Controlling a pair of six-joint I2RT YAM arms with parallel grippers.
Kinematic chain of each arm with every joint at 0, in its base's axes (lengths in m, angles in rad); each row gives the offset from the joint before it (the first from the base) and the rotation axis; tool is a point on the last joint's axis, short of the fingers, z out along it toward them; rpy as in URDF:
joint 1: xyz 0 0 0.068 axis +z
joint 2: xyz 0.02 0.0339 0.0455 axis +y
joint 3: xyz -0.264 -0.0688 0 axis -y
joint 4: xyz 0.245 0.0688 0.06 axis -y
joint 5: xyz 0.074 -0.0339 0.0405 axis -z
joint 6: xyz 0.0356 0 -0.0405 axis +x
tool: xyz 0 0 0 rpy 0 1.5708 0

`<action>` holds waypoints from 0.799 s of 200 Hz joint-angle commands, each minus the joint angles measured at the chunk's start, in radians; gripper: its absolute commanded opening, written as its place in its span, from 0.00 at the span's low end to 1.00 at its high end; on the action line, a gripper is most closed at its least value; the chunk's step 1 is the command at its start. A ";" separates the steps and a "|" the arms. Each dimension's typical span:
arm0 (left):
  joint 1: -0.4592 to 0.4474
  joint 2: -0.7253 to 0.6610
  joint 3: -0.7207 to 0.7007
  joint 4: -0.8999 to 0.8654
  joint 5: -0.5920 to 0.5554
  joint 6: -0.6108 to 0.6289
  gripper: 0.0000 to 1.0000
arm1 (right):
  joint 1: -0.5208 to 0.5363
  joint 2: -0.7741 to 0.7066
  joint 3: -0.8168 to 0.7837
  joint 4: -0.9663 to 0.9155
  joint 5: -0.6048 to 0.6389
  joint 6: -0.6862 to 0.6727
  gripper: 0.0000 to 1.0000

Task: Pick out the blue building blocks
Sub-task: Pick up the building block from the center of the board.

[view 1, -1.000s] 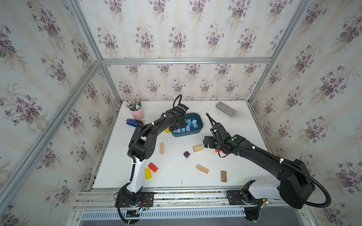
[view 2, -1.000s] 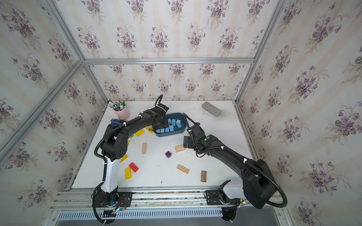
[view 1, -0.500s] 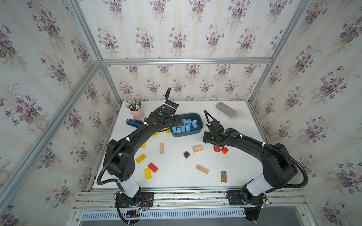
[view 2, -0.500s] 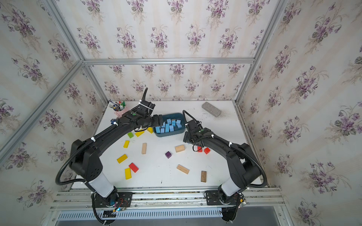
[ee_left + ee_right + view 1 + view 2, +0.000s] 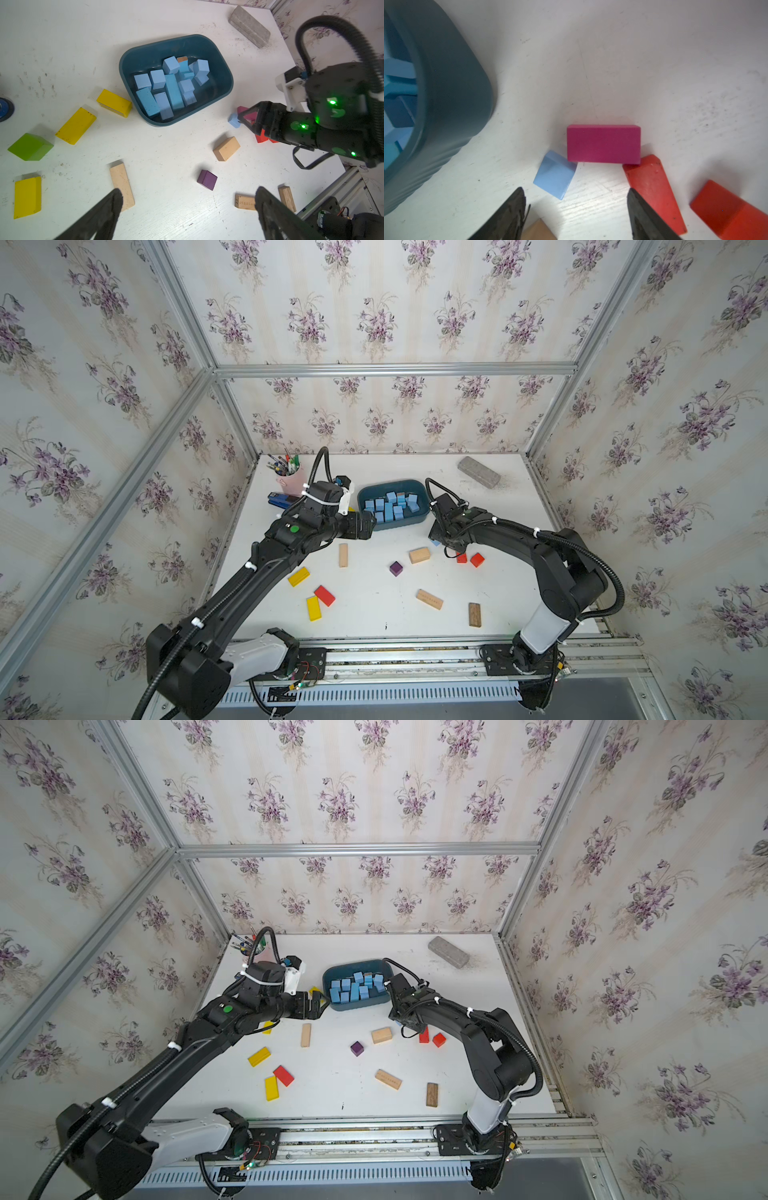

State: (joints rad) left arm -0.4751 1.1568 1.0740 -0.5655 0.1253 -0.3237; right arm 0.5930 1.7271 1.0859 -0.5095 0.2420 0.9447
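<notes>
Several blue building blocks (image 5: pixel 390 506) (image 5: pixel 355 986) (image 5: pixel 172 87) lie heaped in a teal bin (image 5: pixel 401 525). One more blue block (image 5: pixel 555 174) (image 5: pixel 234 121) lies loose on the table to the right of the bin, touching a pink block (image 5: pixel 603 144). My right gripper (image 5: pixel 575 190) (image 5: pixel 241 119) is low over the table, open. The loose block lies just ahead of its fingertips, with nothing between them. My left gripper (image 5: pixel 188 190) (image 5: pixel 368 524) hovers at the bin's left front corner, wide open and empty.
Two red blocks (image 5: pixel 654 191) lie right of the pink one. A purple cube (image 5: pixel 396 568), plain wood blocks (image 5: pixel 419 555), yellow blocks (image 5: pixel 298 576) and a green block (image 5: pixel 30 146) are scattered over the table. At the back are a grey brick (image 5: pixel 478 472), pen cup (image 5: pixel 291 481) and stapler (image 5: pixel 280 500).
My left gripper has drawn back from over the bin to its left front side and opened wide. The right gripper has come down beside the loose blue block, its jaws narrowing.
</notes>
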 commanded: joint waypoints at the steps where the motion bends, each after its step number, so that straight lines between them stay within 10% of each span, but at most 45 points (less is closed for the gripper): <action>1: 0.002 -0.058 -0.033 0.023 0.046 0.098 0.99 | 0.014 0.029 0.027 -0.044 0.039 0.077 0.72; 160: 0.000 -0.219 -0.156 0.050 0.094 0.191 0.99 | 0.031 0.185 0.124 -0.045 0.042 0.152 0.53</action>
State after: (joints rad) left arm -0.4725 0.9401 0.9195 -0.5358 0.2119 -0.1516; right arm 0.6224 1.8957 1.2030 -0.5503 0.2764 1.0687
